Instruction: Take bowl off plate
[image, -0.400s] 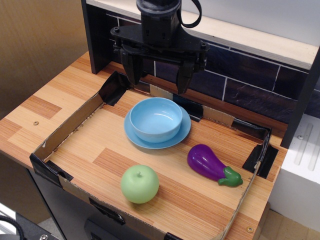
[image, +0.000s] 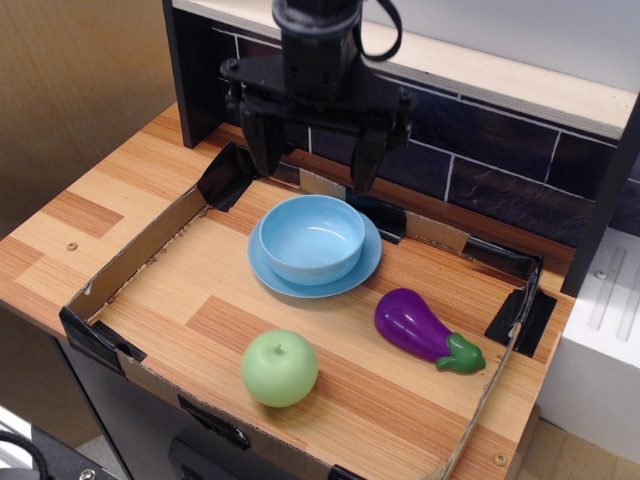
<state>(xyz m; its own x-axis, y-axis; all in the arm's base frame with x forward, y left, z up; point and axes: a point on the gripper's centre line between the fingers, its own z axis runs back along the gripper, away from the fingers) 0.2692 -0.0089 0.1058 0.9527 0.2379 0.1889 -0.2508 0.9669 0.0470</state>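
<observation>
The light blue bowl (image: 311, 238) sits upright on the flat light blue plate (image: 360, 272) near the middle back of the cardboard-edged tray. My black gripper (image: 313, 172) hangs above and just behind the bowl, jaws spread wide and empty. Its fingertips (image: 263, 160) end a little above the bowl's far rim, not touching it.
A green apple (image: 280, 368) lies at the tray's front. A purple eggplant (image: 425, 330) lies to the right of the plate. Low cardboard walls (image: 135, 262) ring the wooden tray. A dark tiled back wall (image: 500, 140) with a shelf stands behind the gripper.
The gripper has shifted very slightly; the bowl, plate, apple and eggplant have not moved.
</observation>
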